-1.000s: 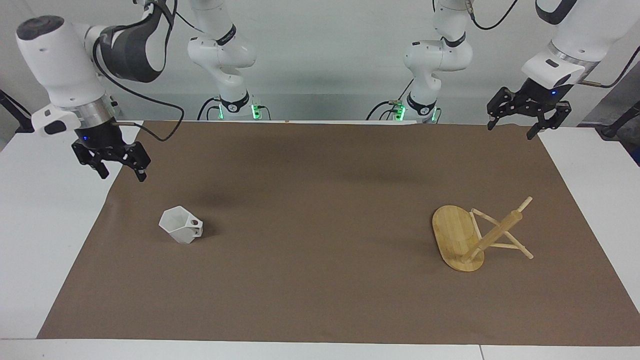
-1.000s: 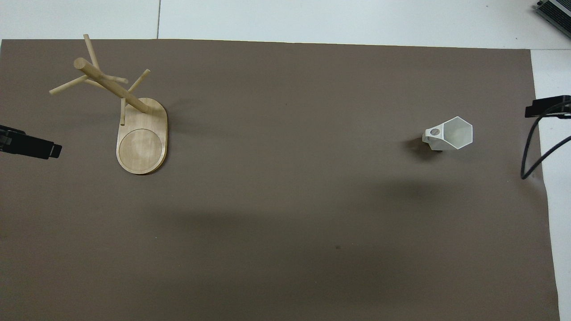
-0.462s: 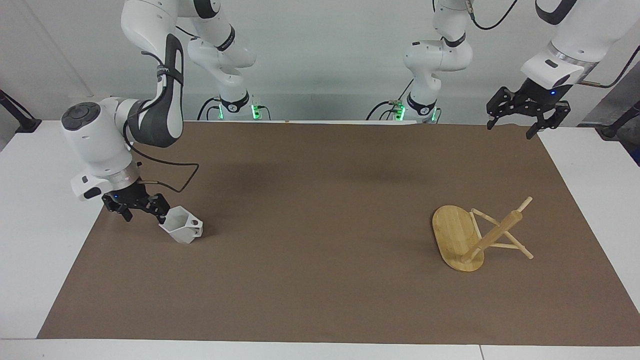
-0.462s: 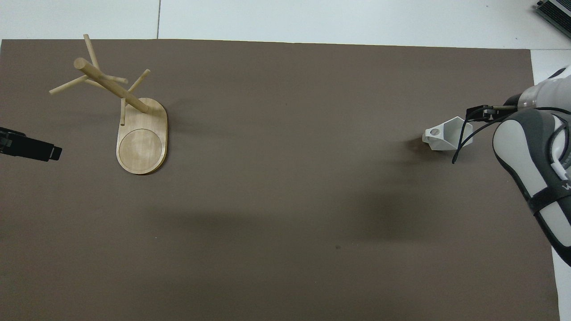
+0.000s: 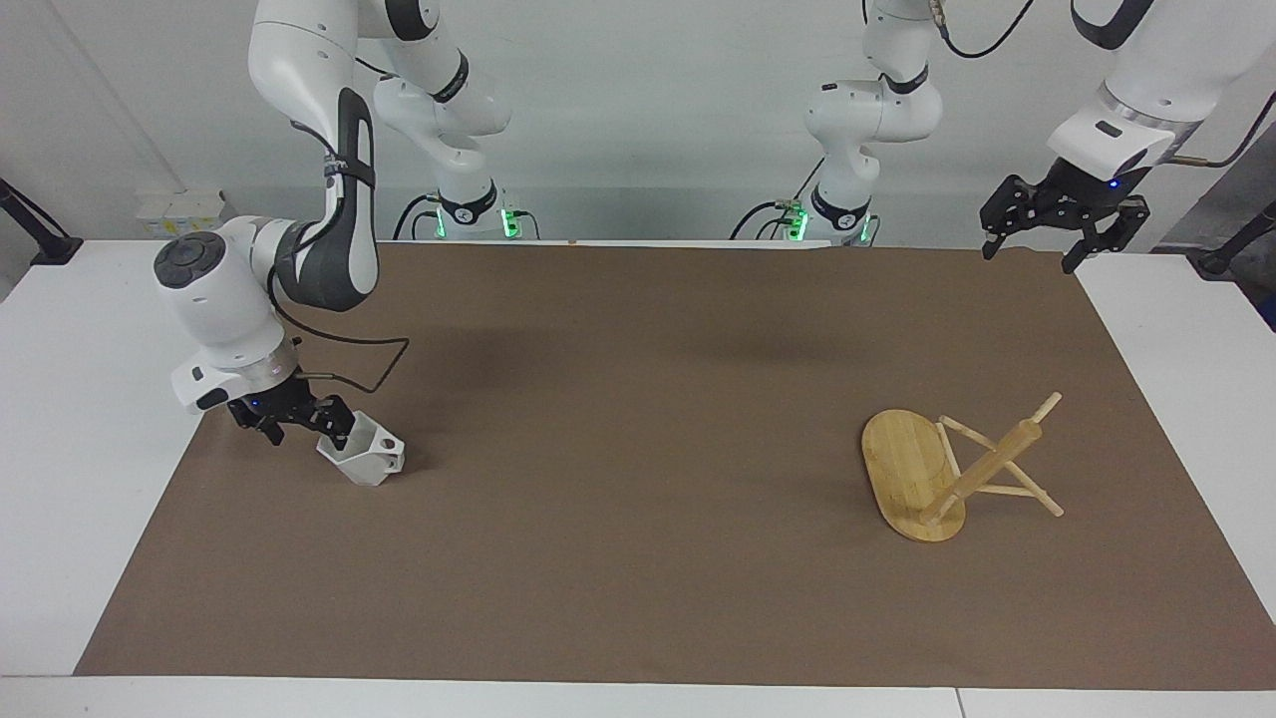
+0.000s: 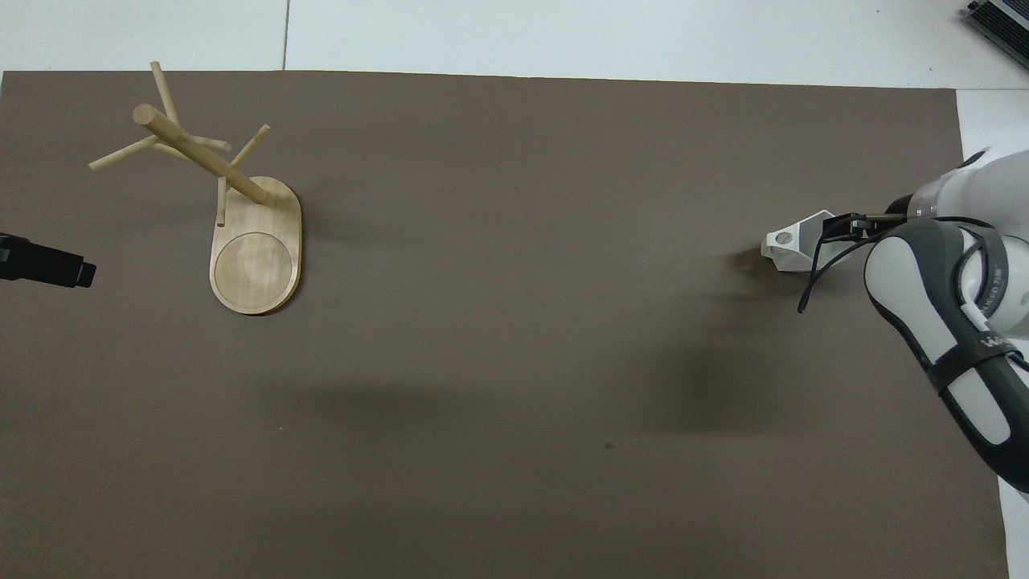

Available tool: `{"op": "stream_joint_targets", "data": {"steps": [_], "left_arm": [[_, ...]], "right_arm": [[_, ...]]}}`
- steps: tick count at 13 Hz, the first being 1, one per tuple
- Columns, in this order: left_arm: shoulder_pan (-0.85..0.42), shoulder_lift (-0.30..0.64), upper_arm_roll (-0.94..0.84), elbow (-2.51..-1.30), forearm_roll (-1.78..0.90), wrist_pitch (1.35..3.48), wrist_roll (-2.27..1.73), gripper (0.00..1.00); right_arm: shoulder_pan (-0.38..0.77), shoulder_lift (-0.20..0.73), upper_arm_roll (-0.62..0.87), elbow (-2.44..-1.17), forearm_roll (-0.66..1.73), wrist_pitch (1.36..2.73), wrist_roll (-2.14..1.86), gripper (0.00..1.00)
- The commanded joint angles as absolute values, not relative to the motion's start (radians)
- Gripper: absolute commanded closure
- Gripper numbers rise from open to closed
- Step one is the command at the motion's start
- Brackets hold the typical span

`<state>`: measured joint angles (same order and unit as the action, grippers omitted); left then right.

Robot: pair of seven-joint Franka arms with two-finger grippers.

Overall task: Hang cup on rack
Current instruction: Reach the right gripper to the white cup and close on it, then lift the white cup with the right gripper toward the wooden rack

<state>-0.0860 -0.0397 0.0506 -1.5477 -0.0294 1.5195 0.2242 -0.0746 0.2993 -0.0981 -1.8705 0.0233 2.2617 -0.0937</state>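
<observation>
Lying on its side on the brown mat (image 5: pixel 638 558) toward the right arm's end of the table, the cup (image 5: pixel 366 455) has its pierced handle turned toward the table's middle. The right gripper (image 5: pixel 297 423) is low at the cup's open mouth, jaws apart, one finger at the rim; no grip is evident. The rack (image 5: pixel 947 469) stands on the mat toward the left arm's end, well apart from the cup, base flat and post upright. The left gripper (image 5: pixel 1061 213) waits raised over that end's mat corner, jaws apart, holding nothing.
</observation>
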Motion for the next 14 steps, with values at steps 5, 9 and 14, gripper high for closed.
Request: {"op": "stream_joint_targets", "data": {"steps": [5, 9, 14], "left_arm": [[-0.089, -0.057, 0.054, -1.562, -0.009, 1.517, 0.204, 0.00], [-0.087, -0.057, 0.055, -1.562, -0.009, 1.519, 0.204, 0.00], [-0.075, -0.057, 0.055, -1.560, -0.009, 1.517, 0.204, 0.00]], "right_arm": [[-0.080, 0.281, -0.080, -1.895, 0.075, 2.275, -0.080, 0.56], [-0.081, 0.279, -0.080, -1.847, 0.190, 2.258, -0.072, 1.00], [-0.086, 0.268, -0.078, -1.653, 0.199, 2.004, -0.081, 1.00]]}}
